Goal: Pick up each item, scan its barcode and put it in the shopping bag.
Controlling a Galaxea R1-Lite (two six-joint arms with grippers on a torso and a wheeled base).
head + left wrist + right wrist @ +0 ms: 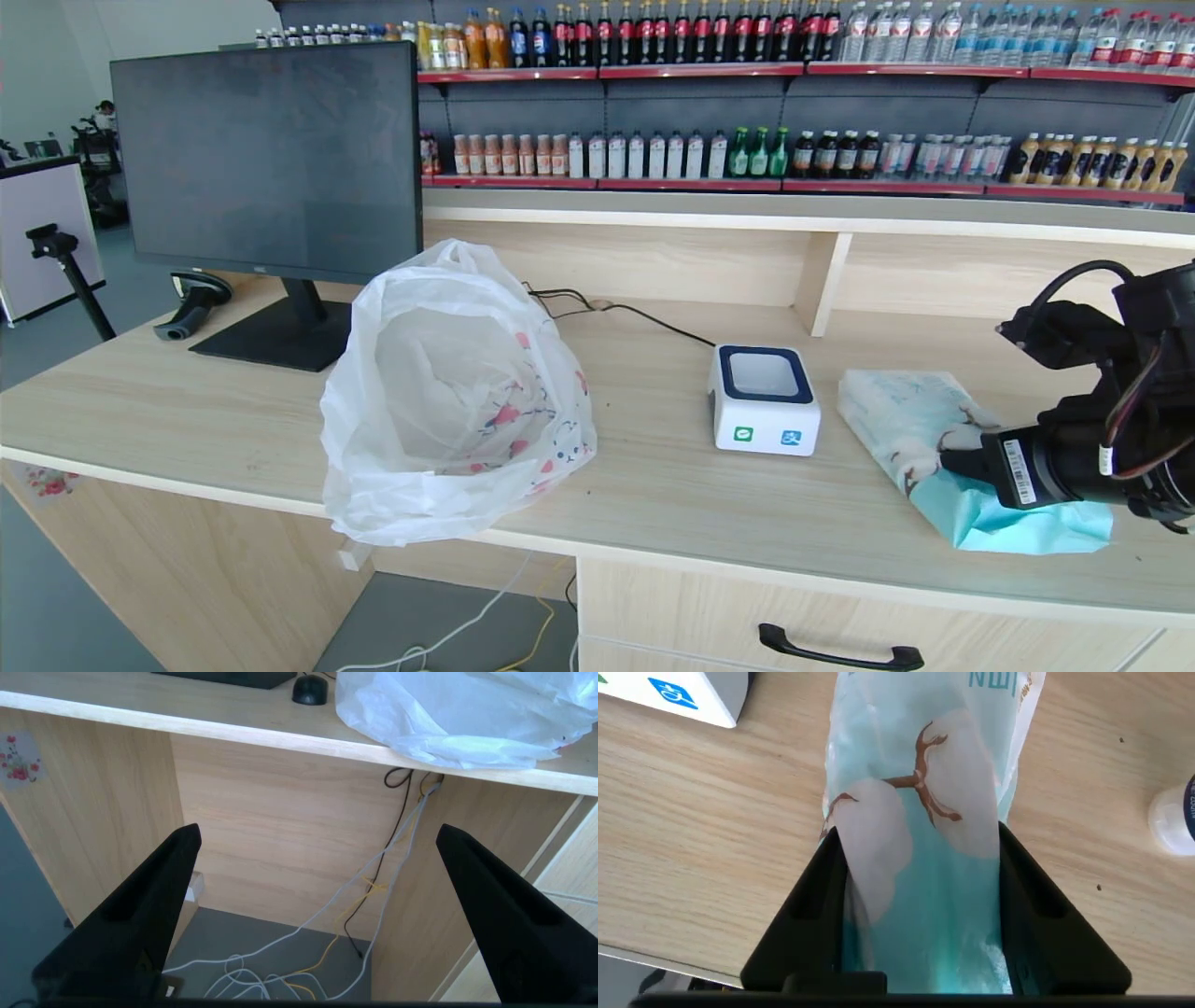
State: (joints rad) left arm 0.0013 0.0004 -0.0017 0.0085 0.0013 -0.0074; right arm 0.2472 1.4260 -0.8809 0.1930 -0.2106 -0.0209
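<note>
Teal packet [924, 756], lying on counter [653, 467], was pinched by right gripper [920, 838]; left gripper [318, 833] was spread below the counter edge.

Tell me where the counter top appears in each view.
Head view: counter top across the middle, carrying shopping bag, scanner, packet.
Left wrist view: its front edge above the open left gripper.
Right wrist view: wood beneath the packet.
Landmarks: bag links head and left wrist; scanner links head and right wrist.

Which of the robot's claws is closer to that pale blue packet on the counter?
Right. The right gripper has the pale blue packet between its fingers; the left gripper hangs open below the counter edge, over by the shopping bag.
</note>
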